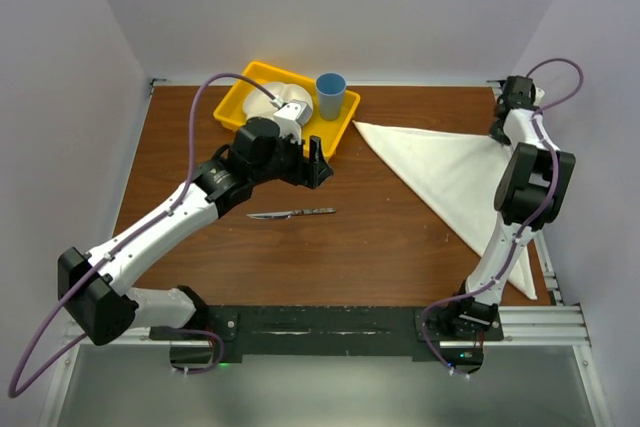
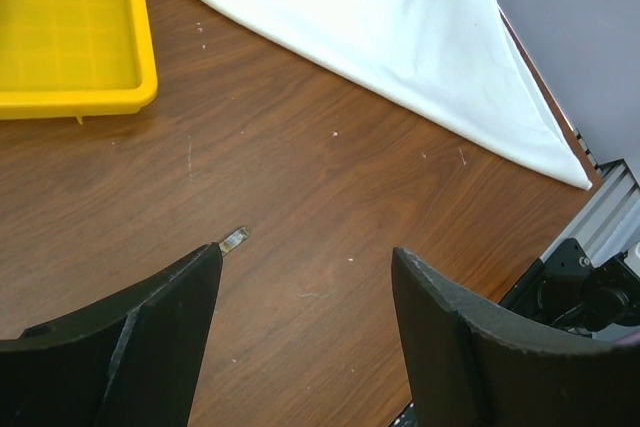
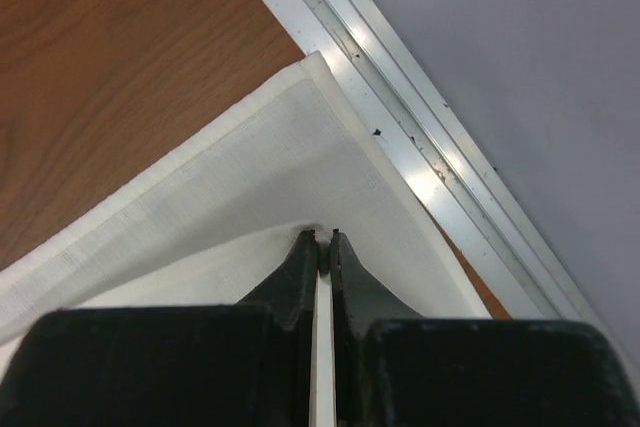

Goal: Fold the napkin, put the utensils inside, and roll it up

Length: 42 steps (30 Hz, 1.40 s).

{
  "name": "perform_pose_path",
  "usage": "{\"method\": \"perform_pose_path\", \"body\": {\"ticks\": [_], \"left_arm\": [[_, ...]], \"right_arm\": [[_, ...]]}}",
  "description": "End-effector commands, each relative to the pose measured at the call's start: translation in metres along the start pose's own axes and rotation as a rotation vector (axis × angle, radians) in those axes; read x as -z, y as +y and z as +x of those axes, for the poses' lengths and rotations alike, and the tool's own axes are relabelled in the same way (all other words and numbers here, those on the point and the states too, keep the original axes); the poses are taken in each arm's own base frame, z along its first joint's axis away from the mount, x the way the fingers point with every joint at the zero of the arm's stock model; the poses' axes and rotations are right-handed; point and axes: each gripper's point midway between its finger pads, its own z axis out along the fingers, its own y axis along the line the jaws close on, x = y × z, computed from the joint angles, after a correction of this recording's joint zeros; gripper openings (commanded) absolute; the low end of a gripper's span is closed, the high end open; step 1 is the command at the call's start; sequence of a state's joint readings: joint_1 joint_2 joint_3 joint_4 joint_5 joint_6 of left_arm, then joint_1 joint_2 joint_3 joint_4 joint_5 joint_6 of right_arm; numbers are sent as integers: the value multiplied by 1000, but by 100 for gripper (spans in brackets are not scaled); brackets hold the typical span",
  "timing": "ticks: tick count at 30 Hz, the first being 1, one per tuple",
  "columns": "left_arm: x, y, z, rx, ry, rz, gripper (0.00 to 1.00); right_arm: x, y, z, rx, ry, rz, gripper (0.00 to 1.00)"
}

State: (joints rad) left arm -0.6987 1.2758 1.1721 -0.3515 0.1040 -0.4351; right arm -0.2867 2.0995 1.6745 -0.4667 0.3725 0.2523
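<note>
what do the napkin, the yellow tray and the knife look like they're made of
The napkin: woven cloth, matte white; fine weave and a stitched hem show in the right wrist view. The yellow tray: likely moulded plastic, slightly glossy, with a grid-patterned floor. The knife: silvery blade, probably metal; dark handle, material unclear.

The napkin (image 3: 250,177) is matt woven cloth, the table (image 2: 300,197) smooth wood grain, the tray (image 2: 80,102) glossy yellow plastic.

Left wrist: knife (image 2: 232,240) hidden behind left gripper (image 2: 307,257), only one end shows; yellow tray (image 2: 90,97) cut by frame edge. Top: left arm (image 1: 180,212) covers part of white plate (image 1: 272,95), right arm (image 1: 525,182) hides napkin (image 1: 440,167) far-right corner.
</note>
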Motion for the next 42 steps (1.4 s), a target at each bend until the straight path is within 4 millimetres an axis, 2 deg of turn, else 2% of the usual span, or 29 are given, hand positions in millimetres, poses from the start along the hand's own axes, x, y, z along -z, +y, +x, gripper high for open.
{"method": "perform_pose_path", "body": {"ticks": [1,5,14,21,27,31,42], "left_arm": [[3,-17,-27,6,-71,63,73],[1,-16,-25,8,-66,59,73],[-1,-17,-24,9,-59,64,73],[-2,-17,-24,6,-53,65,73],[-5,-18,-22,12,-47,75,73],[-5,-19,-21,15,-43,78,73],[-10,-20,-18,25,-30,88,73]], "right_arm": [[0,2,-35,-34,-82,-24,0],[-3,0,-39,-39,-85,-21,0],[-17,0,-36,-30,-69,-13,0],[-18,-3,-37,-36,-71,-3,0],[-15,-4,-48,-34,-90,-10,0],[-24,-1,-47,-35,-78,-20,0],[-32,0,-48,-24,-78,-13,0]]}}
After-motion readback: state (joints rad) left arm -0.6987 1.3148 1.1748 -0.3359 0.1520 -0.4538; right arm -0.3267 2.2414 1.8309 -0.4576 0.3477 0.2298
